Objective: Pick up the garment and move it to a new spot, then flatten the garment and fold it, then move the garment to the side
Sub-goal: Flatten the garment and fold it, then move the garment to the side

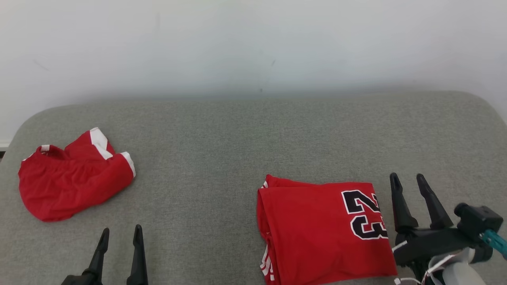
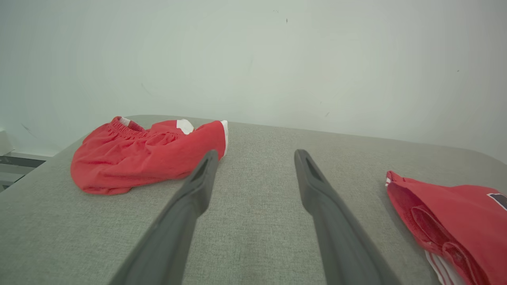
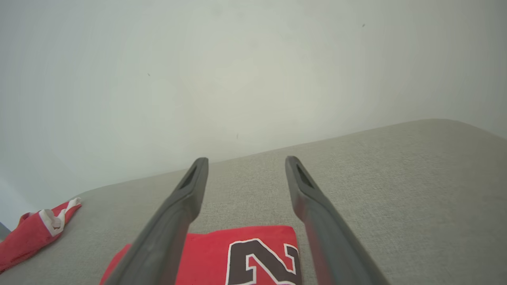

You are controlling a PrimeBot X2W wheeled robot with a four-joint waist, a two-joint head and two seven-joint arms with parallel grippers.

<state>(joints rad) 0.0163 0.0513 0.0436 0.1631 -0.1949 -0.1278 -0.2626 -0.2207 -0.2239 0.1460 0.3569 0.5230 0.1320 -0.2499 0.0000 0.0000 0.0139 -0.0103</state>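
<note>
1. Red jersey [image 1: 324,229], number 23 uppermost: folded into a flat rectangle at the near right of the grey padded surface [image 1: 222,134]. Judged already moved aside, with the fold keeping it compact and the sleeve trim tucked along its left edge.
2. Right gripper [image 1: 406,177]: just right of the jersey's right edge, fingers spread wide, gripping nothing. Seemingly lifted clear of the cloth so that the fold lies undisturbed.
3. Left gripper [image 1: 121,229]: near left, over bare surface, fingers fully apart and empty. Well apart from both garments, probably parked out of the way.
4. Red shorts [image 1: 73,180] with white trim: a crumpled heap at the left, well apart from the jersey. Not flattened, likely awaiting separate handling.
5. Pale wall [image 1: 253,39]: behind the far edge.
</note>
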